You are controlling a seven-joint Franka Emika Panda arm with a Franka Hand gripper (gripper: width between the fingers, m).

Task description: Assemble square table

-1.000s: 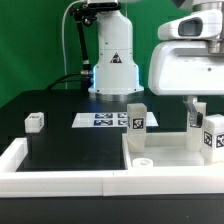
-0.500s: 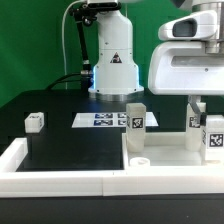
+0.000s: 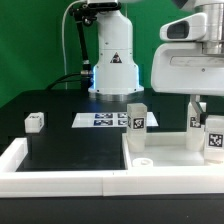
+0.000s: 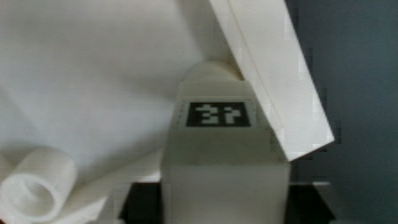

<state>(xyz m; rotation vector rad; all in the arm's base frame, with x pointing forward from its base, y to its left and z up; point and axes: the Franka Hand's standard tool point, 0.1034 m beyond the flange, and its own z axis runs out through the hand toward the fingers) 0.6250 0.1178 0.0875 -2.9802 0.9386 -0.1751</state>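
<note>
The square table's slab (image 3: 172, 152) lies flat at the exterior view's right, with a round socket (image 3: 143, 159) near its front corner. A white tagged leg (image 3: 197, 122) stands upright at the slab's front right, and my gripper (image 3: 197, 110) comes down on it from above, shut on its top. In the wrist view the tagged leg (image 4: 226, 150) fills the gap between the dark fingers (image 4: 153, 202) of my gripper (image 4: 228, 205), with the slab (image 4: 89, 100) behind it. Another leg (image 3: 136, 115) stands at the slab's back left, one (image 3: 214, 138) at its back right, one (image 3: 36, 122) far left.
The marker board (image 3: 100, 120) lies behind the slab on the black table. A long white border rail (image 3: 60, 172) runs along the front and turns up the left side. The robot's base (image 3: 112, 60) stands at the back.
The fingers have closed onto the upright leg at the slab's front right. The hand has turned, and the other parts have barely moved.
</note>
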